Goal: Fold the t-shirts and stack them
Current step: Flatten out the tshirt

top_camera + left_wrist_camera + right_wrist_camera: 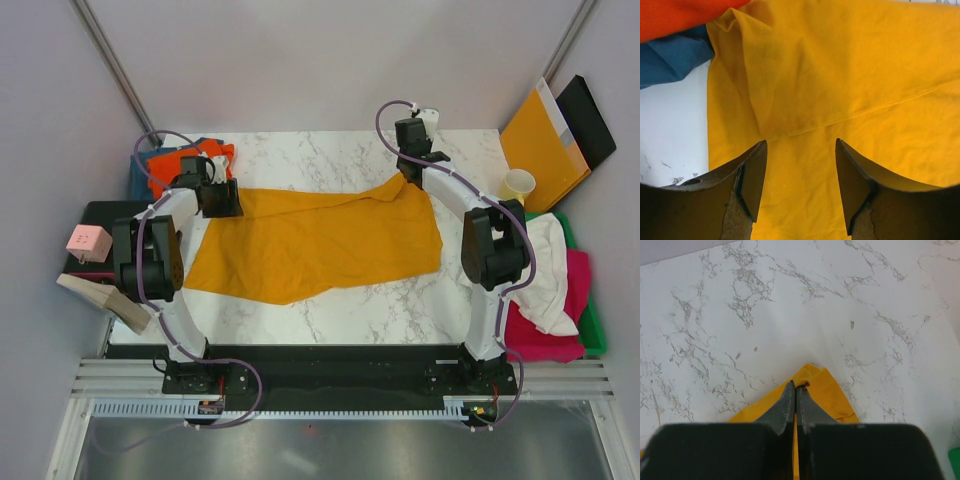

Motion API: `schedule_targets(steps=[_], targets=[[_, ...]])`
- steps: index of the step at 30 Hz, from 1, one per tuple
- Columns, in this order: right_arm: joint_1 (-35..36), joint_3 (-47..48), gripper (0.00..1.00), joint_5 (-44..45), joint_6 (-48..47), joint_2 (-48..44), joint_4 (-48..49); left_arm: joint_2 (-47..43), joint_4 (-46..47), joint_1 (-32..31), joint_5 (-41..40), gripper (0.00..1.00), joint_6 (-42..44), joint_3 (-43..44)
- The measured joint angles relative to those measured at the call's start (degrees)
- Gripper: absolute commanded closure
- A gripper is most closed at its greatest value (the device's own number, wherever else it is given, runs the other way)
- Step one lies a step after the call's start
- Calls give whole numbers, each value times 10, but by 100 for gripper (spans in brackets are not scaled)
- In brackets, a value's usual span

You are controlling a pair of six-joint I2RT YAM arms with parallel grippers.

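Note:
The mustard-yellow t-shirt [320, 240] lies spread across the middle of the marble table [330, 155]. My right gripper [796, 385] is shut on its far right corner, and a small tuft of yellow cloth [822, 385] pokes out past the fingertips. In the top view that gripper [411, 176] sits at the shirt's back right tip. My left gripper [801, 142] stands open over the shirt's left end, both fingers above the cloth by a seam [850, 117], with nothing pinched. An orange t-shirt [178, 163] and a teal-blue one [140, 178] lie bunched at the back left.
White [548, 270] and magenta [545, 340] t-shirts are heaped in a green bin [592, 315] off the table's right edge. An orange-brown envelope [545, 140], a black folder [592, 118] and a paper cup [518, 185] stand at the back right. A pink box [87, 240] sits at left.

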Motion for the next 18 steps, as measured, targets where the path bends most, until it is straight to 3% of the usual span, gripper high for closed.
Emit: schedule_targets(steps=[18], targets=[[0,0,100,0,-3,0,2,55,0,0,-16,38,0,36]])
